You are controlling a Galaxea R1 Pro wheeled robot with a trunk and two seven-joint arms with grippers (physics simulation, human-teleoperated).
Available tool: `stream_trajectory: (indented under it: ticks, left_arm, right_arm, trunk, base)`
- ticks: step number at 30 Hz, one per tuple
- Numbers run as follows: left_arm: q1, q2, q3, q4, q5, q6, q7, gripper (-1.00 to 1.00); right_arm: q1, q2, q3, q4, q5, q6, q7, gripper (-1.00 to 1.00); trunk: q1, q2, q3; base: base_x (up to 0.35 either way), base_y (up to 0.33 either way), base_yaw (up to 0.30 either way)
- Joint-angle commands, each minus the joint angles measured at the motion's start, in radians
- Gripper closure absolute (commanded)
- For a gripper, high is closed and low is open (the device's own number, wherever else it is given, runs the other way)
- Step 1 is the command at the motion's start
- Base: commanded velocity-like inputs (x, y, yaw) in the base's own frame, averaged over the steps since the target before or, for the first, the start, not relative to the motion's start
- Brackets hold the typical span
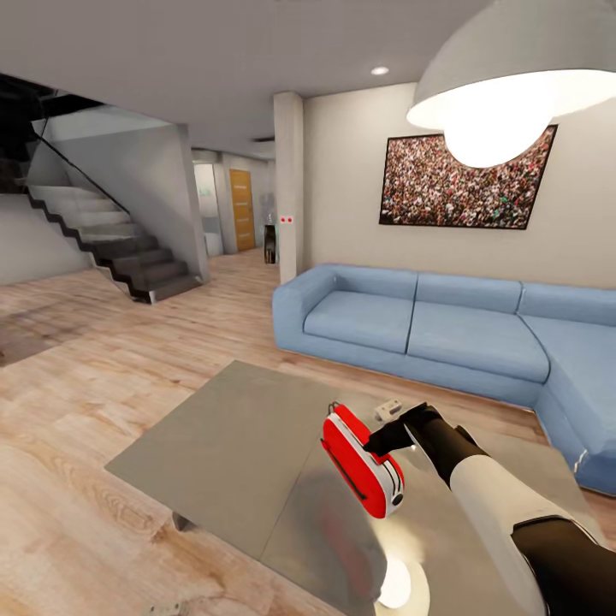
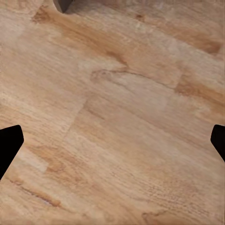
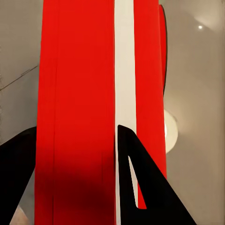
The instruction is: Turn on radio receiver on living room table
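radio [image 1: 363, 464], glossy red with white sides and rounded corners, sits tilted above the grey table [image 1: 231, 445], long axis running from 10 to 4 o'clock in the head view, a thin dark wire handle at its upper end. the tabletop is smooth and mirror-like, showing a blurred reflection of the radio and a bright spot from the lamp [image 1: 505, 81]. a small white object [image 1: 389, 411] lies on the table just past the radio at about 1 o'clock from it.

floor [image 1: 94, 368] is light wood plank with visible grain. a blue sectional sofa [image 1: 436, 329] with soft, rounded cushions stands beyond the table. on the beige wall above it hangs a dark-framed crowd picture [image 1: 428, 184], partly covered by the white dome lamp hanging close to the camera at 1 o'clock. a dark staircase [image 1: 120, 244] with a glass rail rises at 10 o'clock, and an orange door [image 1: 242, 210] shows down the hallway.

right gripper [image 1: 385, 441] comes in from 4 o'clock on a white and black forearm and meets the radio's side. in the right wrist view its dark fingers [image 3: 145, 187] sit either side of the red body [image 3: 79, 108], clamped on it.

left gripper [image 2: 112, 140] points down at bare plank floor, its two dark fingertips [image 2: 8, 145] far apart at the frame edges.
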Motion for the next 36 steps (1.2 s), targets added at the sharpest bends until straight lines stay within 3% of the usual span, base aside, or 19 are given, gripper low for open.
stream_trajectory:
  ticks: [1, 36]
  left_arm:
    - [0.000, 0.000, 0.000, 0.000, 0.000, 0.000, 0.000, -1.00]
    - [0.000, 0.003, 0.001, 0.000, 0.000, -0.005, 0.000, -1.00]
  right_arm:
    - [0.000, 0.000, -0.001, 0.000, -0.003, 0.000, 0.000, 1.00]
    - [0.000, 0.000, -0.001, 0.000, -0.003, 0.000, -0.002, 1.00]
  trunk:
    - [-0.004, 0.007, 0.003]
    - [-0.138, 0.252, 0.113]
  base:
    - [0.000, 0.000, 0.000]
    - [0.000, 0.000, 0.000]
